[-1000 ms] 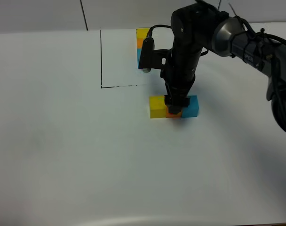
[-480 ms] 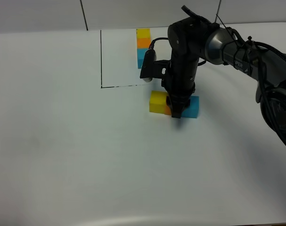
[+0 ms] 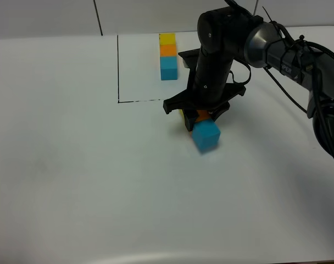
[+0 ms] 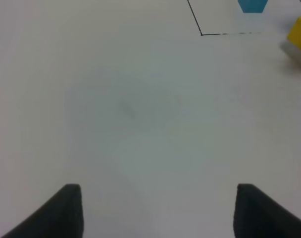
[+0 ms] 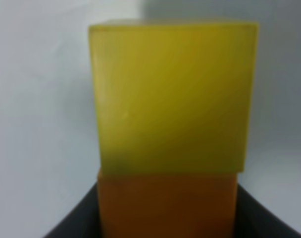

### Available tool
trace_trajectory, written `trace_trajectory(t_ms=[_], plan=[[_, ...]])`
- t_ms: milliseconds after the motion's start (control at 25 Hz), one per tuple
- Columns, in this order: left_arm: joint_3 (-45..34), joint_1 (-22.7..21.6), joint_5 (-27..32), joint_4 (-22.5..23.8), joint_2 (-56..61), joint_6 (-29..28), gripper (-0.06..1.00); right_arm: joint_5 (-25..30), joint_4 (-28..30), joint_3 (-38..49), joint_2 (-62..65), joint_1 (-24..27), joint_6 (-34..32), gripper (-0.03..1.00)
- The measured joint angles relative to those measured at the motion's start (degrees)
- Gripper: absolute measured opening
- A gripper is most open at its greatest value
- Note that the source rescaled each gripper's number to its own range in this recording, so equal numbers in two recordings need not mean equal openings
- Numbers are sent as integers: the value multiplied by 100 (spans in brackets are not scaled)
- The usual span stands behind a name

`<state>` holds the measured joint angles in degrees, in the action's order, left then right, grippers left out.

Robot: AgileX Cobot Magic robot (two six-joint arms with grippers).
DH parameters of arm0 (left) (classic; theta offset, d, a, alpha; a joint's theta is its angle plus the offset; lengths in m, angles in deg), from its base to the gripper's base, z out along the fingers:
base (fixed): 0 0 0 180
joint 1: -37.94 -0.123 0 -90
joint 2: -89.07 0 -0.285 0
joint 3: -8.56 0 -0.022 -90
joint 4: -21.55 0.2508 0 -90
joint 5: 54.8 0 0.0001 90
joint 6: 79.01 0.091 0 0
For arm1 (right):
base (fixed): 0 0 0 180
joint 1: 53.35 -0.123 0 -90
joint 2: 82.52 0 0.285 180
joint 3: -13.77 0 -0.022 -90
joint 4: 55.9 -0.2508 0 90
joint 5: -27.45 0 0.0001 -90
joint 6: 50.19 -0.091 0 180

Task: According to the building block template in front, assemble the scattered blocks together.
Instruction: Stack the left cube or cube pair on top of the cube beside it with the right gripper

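Observation:
The template is a row of yellow, orange and blue cubes at the back, beside a thin black outline. My right gripper points straight down and is shut on the loose orange cube. The loose blue cube sits against it on the near side. The loose yellow cube shows only as a sliver behind the wrist. In the right wrist view the orange cube sits between the black fingers, with the yellow cube touching it. My left gripper is open and empty over bare table.
The white table spreads wide to the left and front. The right arm reaches in from the right edge. The left wrist view shows the outline's corner, the template's blue cube and the loose yellow cube far off.
My right wrist has turned about a quarter turn while gripping the orange cube. The loose row has swung round: the blue cube moved toward the front and the yellow one behind the wrist.

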<state>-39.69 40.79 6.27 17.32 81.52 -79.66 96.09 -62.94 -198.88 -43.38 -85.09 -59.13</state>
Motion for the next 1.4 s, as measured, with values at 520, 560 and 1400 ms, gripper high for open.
trace_trajectory(t_ms=[520, 560, 1400], plan=[[0, 0, 0, 0, 0, 0, 39, -450, 1657, 11, -55, -903, -3337, 1], [0, 0, 0, 0, 0, 0, 39, -456, 1648, 11, -55, -904, -3337, 1], [0, 0, 0, 0, 0, 0, 39, -420, 1092, 11, -224, -909, -2521, 58]])
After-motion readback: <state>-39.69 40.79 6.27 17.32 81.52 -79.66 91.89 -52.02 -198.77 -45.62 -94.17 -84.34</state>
